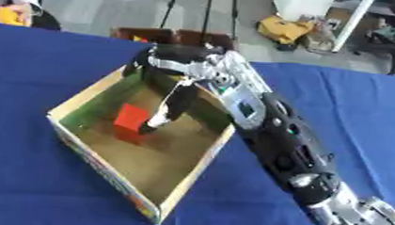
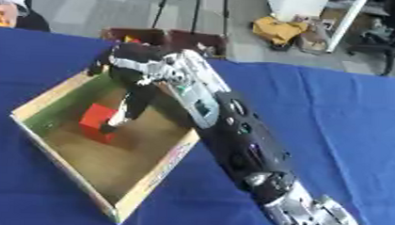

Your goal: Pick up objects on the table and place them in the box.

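Your right hand [image 1: 173, 87] is reaching down into the open cardboard box [image 1: 195, 168], above the red block [image 1: 132, 119].

Your right arm is coming in from the lower right corner and is crossing over the far-right wall of the shallow brown box, which is sitting on the blue tablecloth [image 1: 37, 80]. The fingers [image 1: 178, 104] are pointing mostly to the left, only the thumb downward, long and straight, not curling around anything, and one fingertip is touching or almost touching the upper right edge of the small red cube-shaped block; you cannot tell which. The block is lying on the box floor, near the left wall with the green inner side. Your left hand is not showing in either view.
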### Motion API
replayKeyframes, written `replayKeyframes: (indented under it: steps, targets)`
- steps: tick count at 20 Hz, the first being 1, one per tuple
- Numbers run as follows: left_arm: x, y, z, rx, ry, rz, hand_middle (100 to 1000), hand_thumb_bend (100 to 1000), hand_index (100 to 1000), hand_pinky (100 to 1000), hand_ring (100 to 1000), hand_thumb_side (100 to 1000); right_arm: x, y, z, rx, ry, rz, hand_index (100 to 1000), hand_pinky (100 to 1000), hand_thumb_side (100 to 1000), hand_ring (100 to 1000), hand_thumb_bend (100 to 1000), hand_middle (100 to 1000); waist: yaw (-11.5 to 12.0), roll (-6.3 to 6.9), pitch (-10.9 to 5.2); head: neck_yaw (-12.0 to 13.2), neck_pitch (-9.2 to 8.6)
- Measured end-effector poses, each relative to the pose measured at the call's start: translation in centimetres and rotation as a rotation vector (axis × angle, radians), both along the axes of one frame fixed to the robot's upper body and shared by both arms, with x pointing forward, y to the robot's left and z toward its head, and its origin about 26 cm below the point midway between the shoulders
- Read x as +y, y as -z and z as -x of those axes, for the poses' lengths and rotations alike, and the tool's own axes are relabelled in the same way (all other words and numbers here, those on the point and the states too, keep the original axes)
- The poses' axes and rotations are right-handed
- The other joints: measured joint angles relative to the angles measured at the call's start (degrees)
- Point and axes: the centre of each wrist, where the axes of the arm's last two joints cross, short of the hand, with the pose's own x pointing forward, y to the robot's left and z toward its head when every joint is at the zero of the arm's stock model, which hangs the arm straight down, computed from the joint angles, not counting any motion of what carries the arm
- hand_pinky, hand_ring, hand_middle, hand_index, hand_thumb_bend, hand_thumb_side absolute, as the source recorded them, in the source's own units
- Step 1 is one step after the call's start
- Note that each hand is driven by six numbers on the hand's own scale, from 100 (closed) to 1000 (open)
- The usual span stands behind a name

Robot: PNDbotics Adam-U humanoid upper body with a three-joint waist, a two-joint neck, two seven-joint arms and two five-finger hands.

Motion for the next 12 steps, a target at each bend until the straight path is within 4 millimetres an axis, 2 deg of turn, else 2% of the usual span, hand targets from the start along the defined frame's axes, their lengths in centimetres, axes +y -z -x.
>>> replayKeyframes:
  steps: [1, 2, 4, 6, 10, 12]
  targets:
    - [0.0, 0.1, 0.0, 0.001, -0.002, 0.001, 811, 100, 883, 542, 701, 918, -0.5, -0.8, 0.6, -0.026, -0.001, -0.033, 870, 789, 528, 768, 697, 793, -0.3, 0.00, -0.01, 0.2, 0.14]
    - [0.1, 0.1, 0.1, 0.003, -0.003, 0.002, 811, 100, 883, 542, 701, 917, -1.0, -1.5, 1.2, -0.049, -0.005, -0.069, 870, 788, 594, 762, 653, 785, -0.5, 0.00, -0.05, 0.5, 0.37]
    - [0.1, 0.3, 0.1, 0.007, -0.006, 0.004, 810, 100, 883, 542, 701, 916, -2.2, -2.5, 2.6, -0.091, -0.013, -0.150, 878, 776, 624, 753, 587, 784, -1.1, 0.01, -0.21, 1.2, 0.45]
    - [0.2, 0.4, 0.2, 0.010, -0.011, 0.008, 810, 100, 883, 542, 701, 915, -3.7, -3.3, 4.4, -0.145, -0.024, -0.254, 870, 772, 644, 742, 477, 765, -1.9, 0.06, -0.36, 2.1, 0.47]
    - [0.4, 0.5, 0.3, 0.010, -0.021, 0.013, 810, 100, 883, 542, 701, 914, -6.1, -3.9, 8.0, -0.258, -0.039, -0.475, 860, 772, 688, 734, 360, 755, -3.2, 1.42, -0.39, 4.1, 0.47]
    - [0.4, 0.7, 0.4, 0.013, -0.024, 0.014, 810, 100, 883, 542, 701, 907, -7.0, -3.9, 9.6, -0.315, -0.046, -0.587, 860, 767, 672, 727, 325, 752, -4.0, 1.81, -0.39, 4.9, 0.45]
